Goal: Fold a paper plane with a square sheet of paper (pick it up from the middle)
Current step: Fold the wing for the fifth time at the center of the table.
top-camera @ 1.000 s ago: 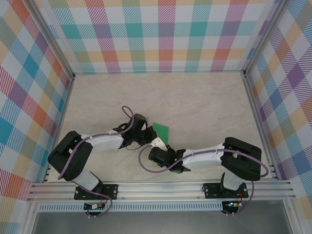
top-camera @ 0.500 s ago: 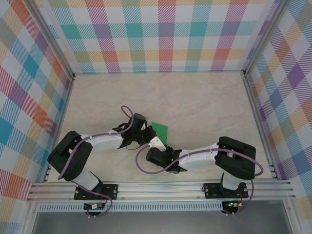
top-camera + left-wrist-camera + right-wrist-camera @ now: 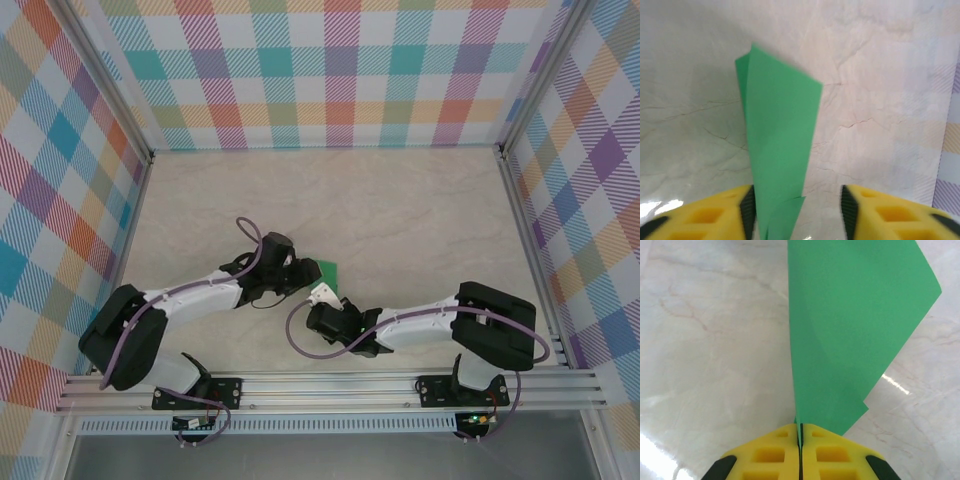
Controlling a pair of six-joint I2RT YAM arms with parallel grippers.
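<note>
The square sheet of paper [image 3: 331,271] is bright green, folded and standing on edge near the table's middle. In the right wrist view the paper [image 3: 850,330] rises from between the yellow fingers, and my right gripper [image 3: 800,428] is shut on its lower corner. My right gripper [image 3: 322,294] sits just in front of the sheet. My left gripper [image 3: 797,202] is open; the folded paper [image 3: 780,130] stands between its jaws, close against the left finger [image 3: 747,207], with a wide gap to the right one. From above, my left gripper [image 3: 300,272] is at the sheet's left side.
The marble-look tabletop [image 3: 420,220] stretches behind and to the right of the arms. Checked walls [image 3: 340,70] close in three sides. An aluminium rail [image 3: 330,385] runs along the near edge, carrying both arm bases.
My left gripper has opened and let go of the paper. My right gripper has shut on the sheet's near corner. The left arm has shifted slightly left.
</note>
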